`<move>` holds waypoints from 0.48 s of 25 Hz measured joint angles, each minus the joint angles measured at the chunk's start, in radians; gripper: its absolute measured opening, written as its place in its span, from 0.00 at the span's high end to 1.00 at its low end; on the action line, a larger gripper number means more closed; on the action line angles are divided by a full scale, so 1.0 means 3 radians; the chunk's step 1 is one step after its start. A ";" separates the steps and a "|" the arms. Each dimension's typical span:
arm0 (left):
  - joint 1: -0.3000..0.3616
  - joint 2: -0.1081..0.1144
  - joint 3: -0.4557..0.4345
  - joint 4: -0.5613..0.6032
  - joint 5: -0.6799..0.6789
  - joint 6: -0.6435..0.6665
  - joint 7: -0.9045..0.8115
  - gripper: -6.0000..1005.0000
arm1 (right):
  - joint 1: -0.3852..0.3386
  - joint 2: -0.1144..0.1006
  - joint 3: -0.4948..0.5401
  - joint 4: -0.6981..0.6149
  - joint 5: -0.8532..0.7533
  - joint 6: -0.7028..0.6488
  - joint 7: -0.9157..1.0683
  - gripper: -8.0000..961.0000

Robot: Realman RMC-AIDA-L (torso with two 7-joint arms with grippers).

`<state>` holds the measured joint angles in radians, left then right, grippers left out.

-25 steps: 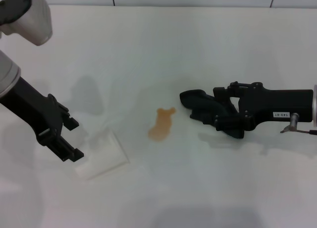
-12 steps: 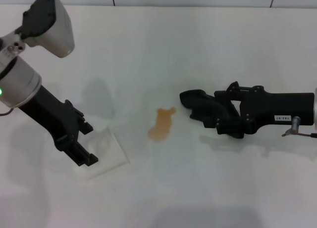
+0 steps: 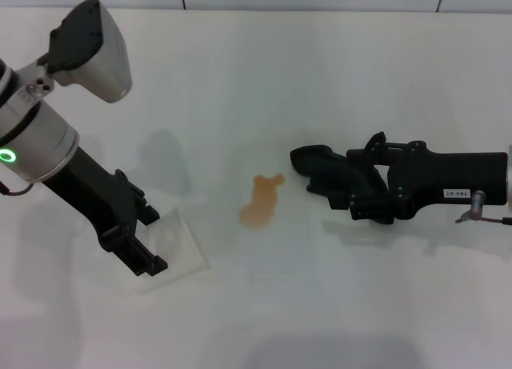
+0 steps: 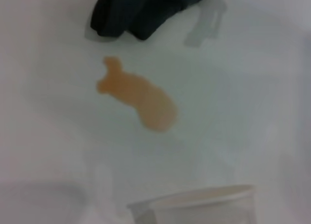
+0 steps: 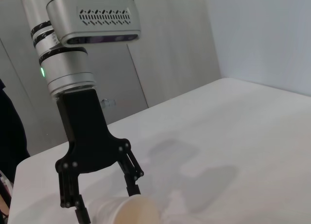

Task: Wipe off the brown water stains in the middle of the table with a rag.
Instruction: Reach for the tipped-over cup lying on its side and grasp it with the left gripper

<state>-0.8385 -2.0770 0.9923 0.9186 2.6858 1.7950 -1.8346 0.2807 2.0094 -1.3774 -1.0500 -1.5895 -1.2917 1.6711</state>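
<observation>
Now, at the lower left of the head view, the left gripper is hanging over a white paper cup lying on its side on the table, its fingers spread to either side of the cup's body; the right wrist view is showing the same open fingers straddling the cup. Near the frame's centre, the brown water stains are sitting as one lobed orange blotch, well apart from the cup. Just right of it, the rag is lying dark on the table, pinched in the right gripper, which is reaching in from the right edge, low and level.
</observation>
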 joint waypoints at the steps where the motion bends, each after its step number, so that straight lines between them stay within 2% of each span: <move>1: -0.0001 0.0000 0.0002 -0.0008 -0.0002 -0.0006 0.0000 0.12 | 0.0000 0.0000 0.0000 0.0003 0.0002 0.0000 -0.0008 0.13; 12: -0.0007 -0.0002 0.0099 -0.0121 -0.0017 -0.0137 0.0006 0.12 | 0.0001 0.0000 -0.0002 0.0049 0.0014 0.0000 -0.0028 0.13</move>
<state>-0.8406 -2.0775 1.0220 0.8824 2.6808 1.7540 -1.8327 0.2809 2.0094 -1.3781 -1.0354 -1.5852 -1.2917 1.6626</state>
